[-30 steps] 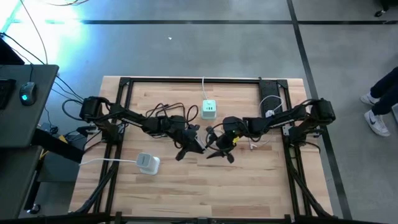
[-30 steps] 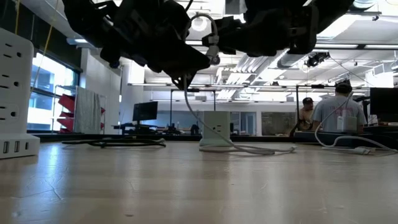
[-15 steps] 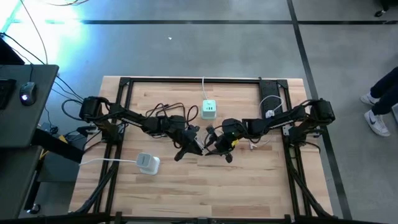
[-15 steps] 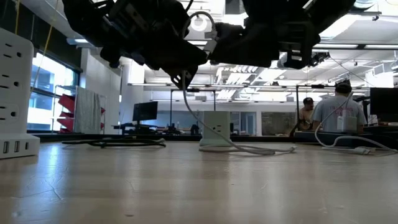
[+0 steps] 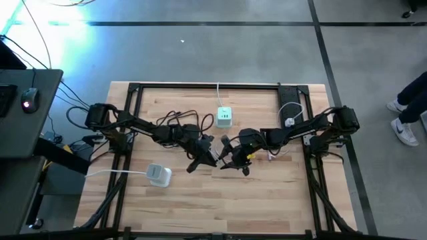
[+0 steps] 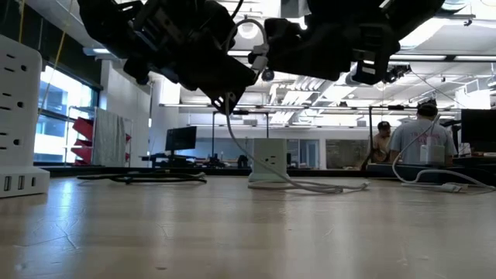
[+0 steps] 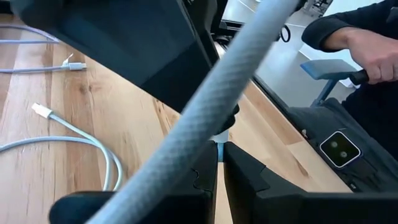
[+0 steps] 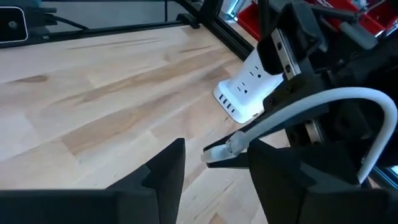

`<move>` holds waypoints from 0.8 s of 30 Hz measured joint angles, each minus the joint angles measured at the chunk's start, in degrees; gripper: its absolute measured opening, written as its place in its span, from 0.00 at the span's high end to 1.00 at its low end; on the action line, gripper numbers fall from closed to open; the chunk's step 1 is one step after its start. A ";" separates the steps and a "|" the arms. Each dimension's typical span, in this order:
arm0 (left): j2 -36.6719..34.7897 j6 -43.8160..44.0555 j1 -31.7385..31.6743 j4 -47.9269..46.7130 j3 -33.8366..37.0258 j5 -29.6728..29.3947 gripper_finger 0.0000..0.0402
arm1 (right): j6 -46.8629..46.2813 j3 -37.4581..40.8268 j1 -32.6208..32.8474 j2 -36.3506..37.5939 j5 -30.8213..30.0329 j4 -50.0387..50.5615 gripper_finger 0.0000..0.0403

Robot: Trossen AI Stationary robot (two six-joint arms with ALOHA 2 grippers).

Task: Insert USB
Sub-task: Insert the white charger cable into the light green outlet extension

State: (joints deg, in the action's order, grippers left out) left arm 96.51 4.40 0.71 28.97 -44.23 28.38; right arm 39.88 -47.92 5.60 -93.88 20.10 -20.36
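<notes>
A white USB cable [image 6: 232, 133] hangs from my left gripper [image 5: 205, 159] above the middle of the table. Its plug end [image 8: 216, 153] points toward my right gripper [image 8: 214, 163]. In the right wrist view my right gripper's open fingers stand on either side of the plug without touching it. My left gripper [image 7: 220, 148] is shut on the cable. A white power strip [image 5: 159, 175] stands upright near the table's left near corner and also shows in the right wrist view [image 8: 247, 93]. A green and white charger cube [image 5: 224, 117] stands farther back. My left gripper pinches the white cable just behind its plug [image 7: 219, 138] between the two fingertips. The plug is lifted clear of the table. The cable arcs back over the gripper [image 7: 205, 118], then hangs slack down to the table [image 6: 294, 184].
A tangle of black cable [image 5: 177, 121] lies behind the left arm. Loose white cables [image 5: 288, 115] lie on the table's right side, one with a bare plug [image 7: 38, 109]. Black frame rails [image 5: 200, 85] run along the table's edges. People stand in the room beyond [image 6: 418, 139].
My right gripper has moved a little toward the table's left, closing in on my left gripper and the plug it holds. My left gripper has stayed roughly in place with the cable still held.
</notes>
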 joint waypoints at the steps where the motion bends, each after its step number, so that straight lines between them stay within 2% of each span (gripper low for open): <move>1: 0.00 0.00 0.00 0.03 0.00 -0.01 1.00 | 0.34 0.00 0.12 -0.29 0.04 -0.17 0.64; 5: 0.02 0.00 0.04 0.15 -0.02 0.04 1.00 | 2.14 0.00 0.76 -1.40 -0.12 -0.83 0.68; 18: 0.09 0.29 0.00 -0.26 -0.02 -0.24 1.00 | 3.96 0.00 0.90 -1.75 -0.40 -1.62 0.69; 24: 0.09 0.41 0.00 -0.65 -0.02 -0.28 1.00 | 3.72 0.00 0.90 -1.75 -0.48 -1.51 0.75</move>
State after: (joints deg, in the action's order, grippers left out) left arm 96.60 4.81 0.71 28.32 -44.25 28.10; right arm 43.59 -47.92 6.50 -95.64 19.62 -21.87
